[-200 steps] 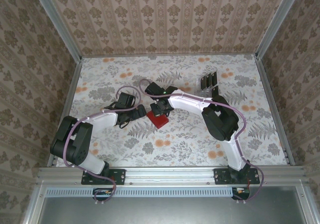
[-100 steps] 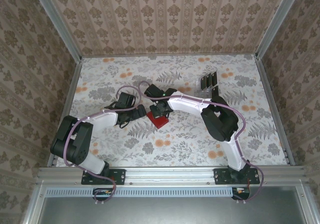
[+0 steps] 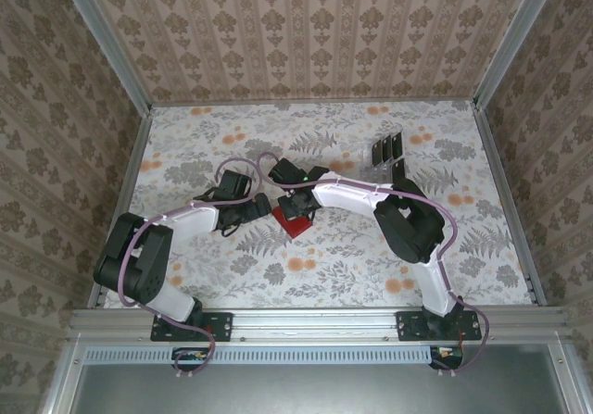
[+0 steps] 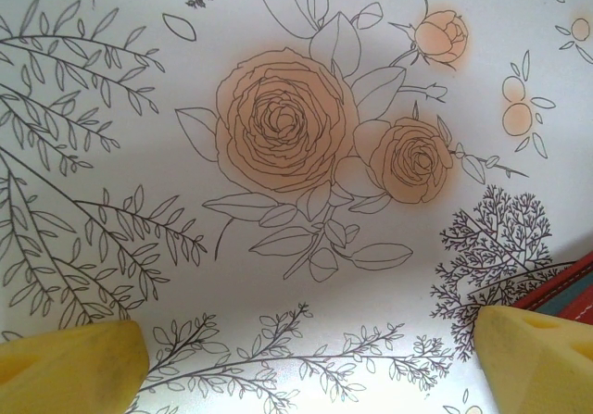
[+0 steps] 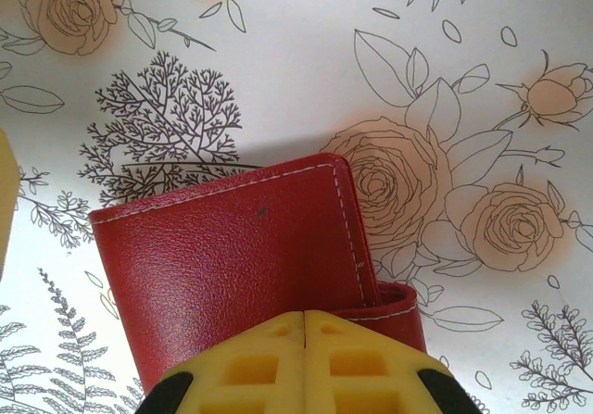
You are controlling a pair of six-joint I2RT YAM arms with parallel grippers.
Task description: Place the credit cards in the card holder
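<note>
Your right claw (image 5: 304, 326), clenched on nothing, has slid a little to the left over the red card holder (image 3: 295, 225) in the middle of the top view (it looks folded shut). Your left claw (image 4: 306, 363) waits released beside it. The credit cards (image 3: 387, 150) stand at upper right, so I judge that loading has not begun.

Right hand (image 5: 305, 329), fingers together, sits over the red card holder (image 5: 232, 252)

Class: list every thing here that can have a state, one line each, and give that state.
card holder: folded shut, lying flat.
credit cards: standing upright, away from the card holder.
left gripper: open, empty.
right gripper: shut, tips over the card holder.
</note>
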